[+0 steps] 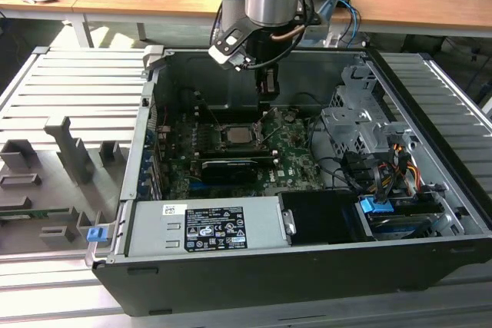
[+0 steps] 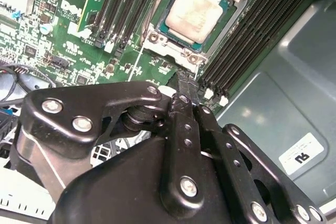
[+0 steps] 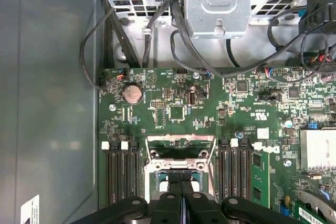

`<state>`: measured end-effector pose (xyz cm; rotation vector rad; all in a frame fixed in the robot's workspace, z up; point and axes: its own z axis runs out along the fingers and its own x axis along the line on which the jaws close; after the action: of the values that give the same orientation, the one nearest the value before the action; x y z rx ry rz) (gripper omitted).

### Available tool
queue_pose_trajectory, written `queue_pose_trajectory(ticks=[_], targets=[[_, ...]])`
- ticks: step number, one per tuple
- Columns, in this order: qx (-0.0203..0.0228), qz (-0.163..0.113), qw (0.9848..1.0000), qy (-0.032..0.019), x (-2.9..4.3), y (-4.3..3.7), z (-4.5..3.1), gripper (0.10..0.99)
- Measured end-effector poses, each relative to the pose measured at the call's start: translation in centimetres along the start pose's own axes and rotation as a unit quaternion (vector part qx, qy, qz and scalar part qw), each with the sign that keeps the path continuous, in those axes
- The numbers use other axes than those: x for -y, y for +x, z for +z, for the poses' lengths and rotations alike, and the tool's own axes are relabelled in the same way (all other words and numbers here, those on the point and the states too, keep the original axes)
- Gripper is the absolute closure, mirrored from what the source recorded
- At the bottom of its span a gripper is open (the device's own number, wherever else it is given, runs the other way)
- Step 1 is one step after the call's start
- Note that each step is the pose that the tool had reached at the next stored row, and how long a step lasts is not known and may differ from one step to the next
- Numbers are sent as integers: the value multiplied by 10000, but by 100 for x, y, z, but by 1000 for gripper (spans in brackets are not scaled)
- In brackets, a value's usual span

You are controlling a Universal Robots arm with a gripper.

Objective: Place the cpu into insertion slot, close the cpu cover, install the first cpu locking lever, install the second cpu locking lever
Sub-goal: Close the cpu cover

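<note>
Second wrist view: cpu [image 2: 195, 11] lies seated; we should push squarely beside it, tool [image 2: 186, 81] pinched narrow, empty.

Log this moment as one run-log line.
cpu: seated in insertion slot | end effector: shut, holding nothing, tips at slot's edge | contact: cannot tell
</note>
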<state>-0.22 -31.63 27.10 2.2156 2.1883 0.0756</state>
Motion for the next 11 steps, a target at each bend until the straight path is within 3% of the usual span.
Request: queue_pose_trajectory(ticks=[8,11], targets=[[0,0,10000,0,-89,1,5,980],[0,1,10000,0,-159,2,8,980]])
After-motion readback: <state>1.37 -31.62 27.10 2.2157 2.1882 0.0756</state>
